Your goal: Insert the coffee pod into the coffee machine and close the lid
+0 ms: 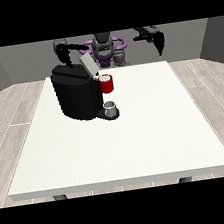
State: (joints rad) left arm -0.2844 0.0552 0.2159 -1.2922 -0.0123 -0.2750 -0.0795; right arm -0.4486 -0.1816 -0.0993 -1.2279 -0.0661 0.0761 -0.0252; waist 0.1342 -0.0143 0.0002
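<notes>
pod (105, 77): small, in the red holder (106, 84) at the machine's front top; only a pale top showing, rest too small to tell
pod vs hands: below and toward camera from the hand at the view's left (65, 55); well apart from the hand at the view's right (158, 42), far off to that hand's side and lower
holder: red, round, sticking out of the machine, toward camera from the left-of-view hand
lid (88, 66): grey, up, tilted back, not closed; just beside the left-of-view hand, on its inner side, slightly lower; touching or not, cannot tell
machine (76, 91): black, bulky, on the table; directly under and toward camera from the left-of-view hand
cup (110, 107): grey, small, on the machine's base plate, straight under the holder; far below either hand
hand at view's left: black, raised above machine's rear top, fingers pointing down; open or curled, cannot tell; nothing visibly held
hand at view's right: black, up in the air, fingers hanging down, holding nothing seen; finger spread, cannot tell
table (139, 145): white, large, below both hands
robot body (106, 46): between the two hands, behind table's far edge
floor (14, 117): pale wood planks around table
</notes>
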